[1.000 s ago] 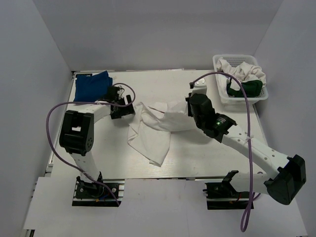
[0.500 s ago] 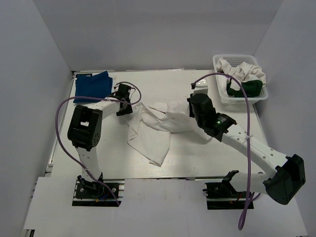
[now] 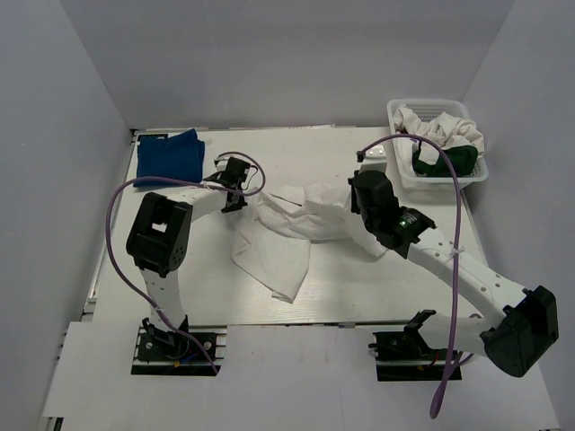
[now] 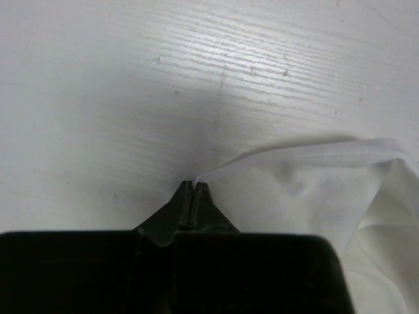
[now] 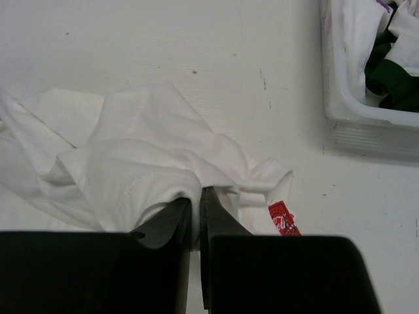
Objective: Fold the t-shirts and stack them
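A crumpled white t-shirt (image 3: 287, 235) lies across the middle of the table. My left gripper (image 3: 244, 196) is at its left tip, jaws shut, with the thin cloth corner (image 4: 216, 171) coming out from between the fingertips (image 4: 194, 186). My right gripper (image 3: 350, 202) is shut on a thick fold at the shirt's right end (image 5: 131, 163), where a red label (image 5: 283, 219) shows beside the jaws. A folded royal blue t-shirt (image 3: 169, 154) lies at the back left corner.
A white lattice basket (image 3: 440, 182) at the back right holds a white t-shirt (image 3: 445, 127) and a dark green one (image 3: 446, 162). In the right wrist view its wall (image 5: 366, 124) is up and to the right. Purple cables loop from both arms.
My left gripper stayed at the white shirt's left tip and closed from wide open. The right gripper shifted slightly back-right with its fold.
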`<state>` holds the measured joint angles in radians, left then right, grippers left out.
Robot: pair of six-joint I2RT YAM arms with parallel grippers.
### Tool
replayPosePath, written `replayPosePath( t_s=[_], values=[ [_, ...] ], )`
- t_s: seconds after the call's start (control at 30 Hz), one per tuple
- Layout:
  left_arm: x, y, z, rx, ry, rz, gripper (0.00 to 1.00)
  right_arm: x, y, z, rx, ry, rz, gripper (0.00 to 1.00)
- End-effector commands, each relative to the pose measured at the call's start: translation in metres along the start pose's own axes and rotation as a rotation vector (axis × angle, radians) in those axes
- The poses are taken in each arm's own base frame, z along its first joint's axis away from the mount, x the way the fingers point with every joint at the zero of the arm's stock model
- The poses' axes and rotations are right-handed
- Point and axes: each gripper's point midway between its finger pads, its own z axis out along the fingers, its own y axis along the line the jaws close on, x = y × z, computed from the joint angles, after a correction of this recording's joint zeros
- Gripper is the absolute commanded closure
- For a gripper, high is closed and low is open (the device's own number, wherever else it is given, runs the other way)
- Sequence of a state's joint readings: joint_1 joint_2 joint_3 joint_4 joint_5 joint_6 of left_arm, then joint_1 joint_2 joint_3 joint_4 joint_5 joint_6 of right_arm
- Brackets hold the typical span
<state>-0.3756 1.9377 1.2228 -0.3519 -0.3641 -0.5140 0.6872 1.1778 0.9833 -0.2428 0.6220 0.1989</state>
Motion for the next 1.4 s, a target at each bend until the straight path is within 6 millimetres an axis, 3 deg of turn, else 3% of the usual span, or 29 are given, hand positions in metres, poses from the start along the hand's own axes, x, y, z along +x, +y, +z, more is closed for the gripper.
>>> replayPosePath(
  t_s=[0.0, 0.03, 0.07, 0.1, 0.13, 0.17, 0.23, 0.27, 0.3, 0.37, 0.43, 0.5, 0.53, 0.6, 0.63, 0.67, 0.8, 0.83, 0.97, 1.07, 1.17, 1.3, 1.37],
  values=[
    [0.062, 0.037, -0.009, -0.156, 0.214, 0.071, 1.00, -0.023, -0.010, -0.005, 0.027, -0.076, 0.041, 1.00],
    [0.041, 0.042, -0.017, -0.192, 0.148, 0.064, 1.00, -0.031, -0.011, -0.006, 0.035, -0.103, 0.060, 1.00],
    [-0.003, 0.032, -0.037, -0.165, 0.039, 0.019, 1.00, -0.037, -0.015, -0.006, 0.052, -0.119, 0.052, 1.00],
    [-0.028, 0.029, -0.050, -0.156, -0.029, -0.010, 1.00, -0.053, -0.020, -0.008, 0.074, -0.155, 0.070, 1.00],
    [-0.068, 0.027, -0.071, -0.157, -0.130, -0.027, 1.00, -0.067, -0.025, -0.008, 0.105, -0.197, 0.069, 1.00],
    [-0.091, 0.027, -0.088, -0.148, -0.194, -0.043, 1.00, -0.094, -0.032, -0.015, 0.128, -0.254, 0.107, 1.00],
    [-0.139, 0.031, -0.134, -0.130, -0.336, -0.105, 1.00, -0.114, -0.052, -0.023, 0.227, -0.309, 0.127, 1.00],
    [-0.165, 0.030, -0.160, -0.109, -0.407, -0.125, 1.00, -0.138, -0.062, -0.037, 0.250, -0.372, 0.158, 1.00],
    [-0.186, 0.035, -0.193, -0.099, -0.485, -0.145, 1.00, -0.152, -0.074, -0.046, 0.301, -0.422, 0.173, 1.00],
    [-0.205, 0.043, -0.224, -0.086, -0.562, -0.165, 1.00, -0.186, -0.092, -0.078, 0.322, -0.541, 0.186, 1.00],
    [-0.230, 0.046, -0.279, 0.008, -0.662, -0.181, 1.00, -0.216, -0.107, -0.113, 0.320, -0.652, 0.205, 1.00],
    [-0.235, 0.048, -0.311, 0.084, -0.703, -0.172, 1.00, -0.238, -0.112, -0.139, 0.284, -0.720, 0.183, 1.00],
    [-0.242, 0.058, -0.353, 0.151, -0.789, -0.189, 1.00, -0.248, -0.110, -0.150, 0.241, -0.740, 0.156, 1.00],
    [-0.247, 0.059, -0.403, 0.285, -0.892, -0.190, 1.00, -0.277, -0.119, -0.197, 0.161, -0.851, 0.186, 1.00],
    [-0.245, 0.060, -0.424, 0.349, -0.931, -0.175, 1.00, -0.280, -0.118, -0.216, 0.099, -0.878, 0.166, 1.00],
    [-0.239, 0.074, -0.467, 0.418, -1.011, -0.185, 1.00, -0.284, -0.120, -0.228, 0.076, -0.900, 0.168, 1.00],
    [-0.223, 0.100, -0.568, 0.613, -1.202, -0.167, 1.00, -0.313, -0.122, -0.307, -0.117, -1.043, 0.135, 1.00],
    [-0.220, 0.105, -0.586, 0.649, -1.236, -0.156, 1.00, -0.316, -0.117, -0.321, -0.174, -1.070, 0.110, 1.00],
    [-0.203, 0.126, -0.653, 0.746, -1.350, -0.123, 1.00, -0.330, -0.127, -0.389, -0.290, -1.198, 0.094, 1.00],
    [-0.194, 0.134, -0.683, 0.800, -1.400, -0.103, 1.00, -0.335, -0.134, -0.405, -0.285, -1.237, 0.093, 1.00],
    [-0.192, 0.142, -0.697, 0.807, -1.433, -0.116, 1.00, -0.340, -0.145, -0.413, -0.243, -1.267, 0.109, 1.00],
    [-0.209, 0.143, -0.682, 0.737, -1.411, -0.169, 1.00, -0.348, -0.148, -0.405, -0.192, -1.274, 0.121, 1.00],
    [-0.222, 0.134, -0.664, 0.703, -1.375, -0.176, 1.00, -0.351, -0.140, -0.378, -0.148, -1.227, 0.088, 1.00]
  ],
)
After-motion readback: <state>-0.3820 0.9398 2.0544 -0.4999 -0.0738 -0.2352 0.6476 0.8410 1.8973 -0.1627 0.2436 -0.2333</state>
